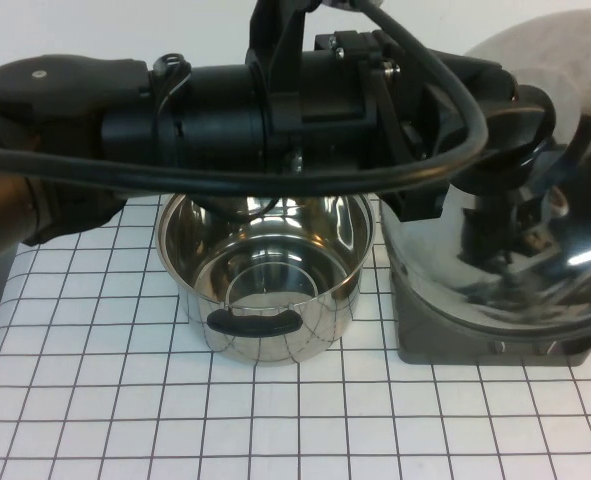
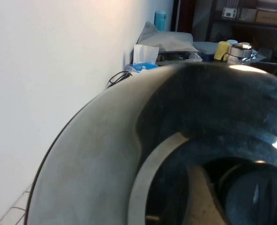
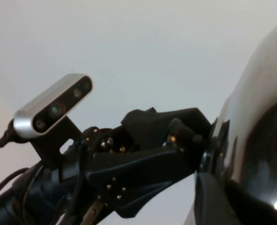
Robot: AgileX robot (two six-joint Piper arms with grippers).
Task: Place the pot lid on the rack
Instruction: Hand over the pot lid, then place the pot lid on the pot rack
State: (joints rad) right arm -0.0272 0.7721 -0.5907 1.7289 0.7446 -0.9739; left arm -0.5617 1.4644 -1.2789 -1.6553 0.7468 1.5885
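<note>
We see the left arm stretched across the top of the high view from the left, its cable looping in front of it. Below it, near the middle of the checked table cover, stands the steel pot, open and upright, one black handle facing us. Just to the right of the pot the dark grey rack tray sits on the cover, and the pot lid stands on edge over it, its shiny domed face turned toward us and hiding the wires. The left gripper reaches the black knob on the lid's face; in the right wrist view its black fingers sit against the knob, pinching it. In the left wrist view the lid fills most of the picture, with a white wall behind. The right gripper shows only as a dark reflection in the lid, and we cannot tell how its jaws stand. A second camera on a bracket shows in the right wrist view.
</note>
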